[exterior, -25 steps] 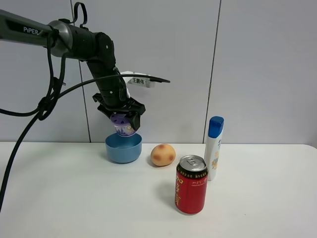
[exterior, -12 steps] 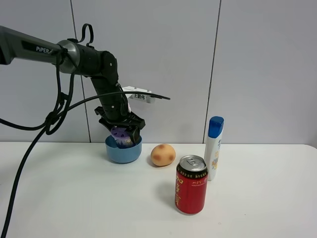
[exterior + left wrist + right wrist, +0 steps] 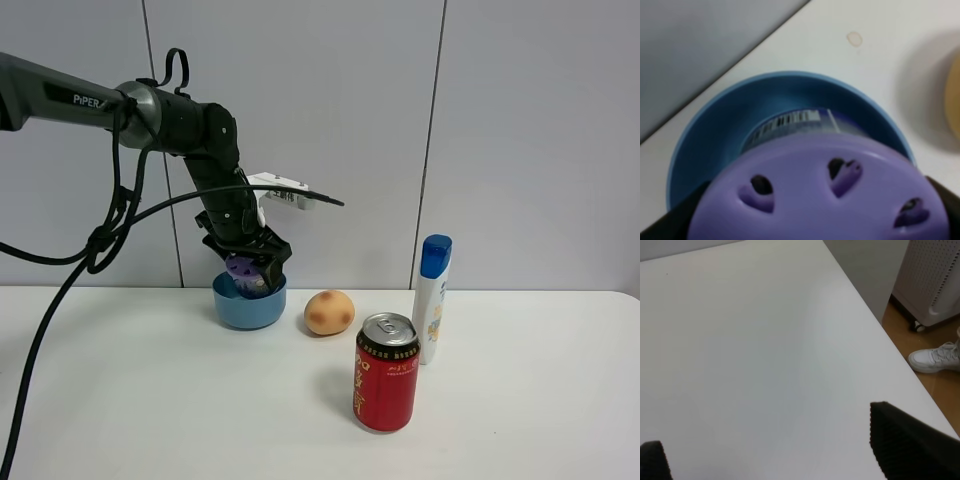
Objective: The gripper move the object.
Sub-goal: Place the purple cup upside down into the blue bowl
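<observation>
While the black two-fingered left claw (image 3: 250,272) at the end of its black jointed arm reaches down over the round blue plastic bowl (image 3: 250,308), it is clamped on the small short cylindrical tub (image 3: 241,266) with a purple lid and a purple-white printed side. The tub (image 3: 820,195) is held tilted, so that its lid with petal-shaped holes faces partly toward the high camera. Its lower part is below the rim of the bowl (image 3: 700,135), and in the left wrist view a barcode shows on its side, inside the blue wall. Whether the tub touches the bottom of the bowl cannot be told. The bowl stands on the white table (image 3: 150,400), near the grey panelled wall (image 3: 520,130). Beside the bowl, on its right in the high view and apart from it, lies a rounded yellow-brown potato-like thing (image 3: 329,312). Nearer to the camera stands an upright red drink can (image 3: 386,372), and just behind it on the right an upright white bottle with a blue cap (image 3: 433,298). A white label tag (image 3: 285,190) sticks out from the left arm above the claw. The right claw (image 3: 775,460) appears only in its own wrist view: its two dark tips stand well apart, over a corner of the table. Beyond the table edge there, a white shoe (image 3: 935,359) rests on a wooden floor (image 3: 912,335), near a white perforated housing (image 3: 935,280).
</observation>
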`<action>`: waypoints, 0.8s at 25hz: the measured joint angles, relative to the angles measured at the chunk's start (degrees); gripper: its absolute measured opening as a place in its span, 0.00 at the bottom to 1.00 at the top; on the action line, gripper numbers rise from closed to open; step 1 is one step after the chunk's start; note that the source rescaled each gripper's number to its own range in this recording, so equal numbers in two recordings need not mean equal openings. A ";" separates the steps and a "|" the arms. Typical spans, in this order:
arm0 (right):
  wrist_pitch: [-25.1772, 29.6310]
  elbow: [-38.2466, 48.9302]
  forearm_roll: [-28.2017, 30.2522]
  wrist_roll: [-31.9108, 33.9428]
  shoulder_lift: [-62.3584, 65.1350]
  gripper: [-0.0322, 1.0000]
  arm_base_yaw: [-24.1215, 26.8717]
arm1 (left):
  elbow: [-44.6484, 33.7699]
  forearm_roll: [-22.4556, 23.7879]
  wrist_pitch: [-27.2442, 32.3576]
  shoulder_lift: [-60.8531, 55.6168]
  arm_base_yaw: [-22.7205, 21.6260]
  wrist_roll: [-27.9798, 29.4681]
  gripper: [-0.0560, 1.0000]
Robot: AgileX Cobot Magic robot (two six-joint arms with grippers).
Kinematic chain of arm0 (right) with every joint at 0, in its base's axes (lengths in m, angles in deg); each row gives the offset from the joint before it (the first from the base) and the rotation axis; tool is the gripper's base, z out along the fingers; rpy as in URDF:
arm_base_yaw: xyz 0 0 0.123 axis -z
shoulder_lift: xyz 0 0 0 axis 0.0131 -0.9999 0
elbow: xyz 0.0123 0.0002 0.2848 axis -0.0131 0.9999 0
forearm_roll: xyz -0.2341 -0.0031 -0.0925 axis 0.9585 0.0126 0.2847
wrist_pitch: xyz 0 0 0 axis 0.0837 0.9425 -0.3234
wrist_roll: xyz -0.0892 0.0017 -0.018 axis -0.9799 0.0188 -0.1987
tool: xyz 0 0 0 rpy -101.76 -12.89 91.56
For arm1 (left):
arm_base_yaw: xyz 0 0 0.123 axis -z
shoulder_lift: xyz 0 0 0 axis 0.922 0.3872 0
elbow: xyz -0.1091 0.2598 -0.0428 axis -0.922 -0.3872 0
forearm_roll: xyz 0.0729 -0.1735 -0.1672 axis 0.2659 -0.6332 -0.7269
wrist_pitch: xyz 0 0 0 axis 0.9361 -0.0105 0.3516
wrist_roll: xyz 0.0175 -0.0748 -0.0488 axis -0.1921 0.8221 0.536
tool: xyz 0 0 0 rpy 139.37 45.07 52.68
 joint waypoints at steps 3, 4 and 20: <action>0.00 0.00 0.00 0.00 0.00 1.00 0.00 | 0.00 0.00 0.00 0.13 -0.22 -0.24 0.06; 0.00 0.00 0.00 0.00 0.00 1.00 0.00 | 0.00 0.00 0.00 0.13 -0.28 -0.24 0.06; 0.00 0.00 0.00 0.00 0.00 1.00 0.00 | 0.00 0.18 0.00 0.13 -0.51 -1.58 0.10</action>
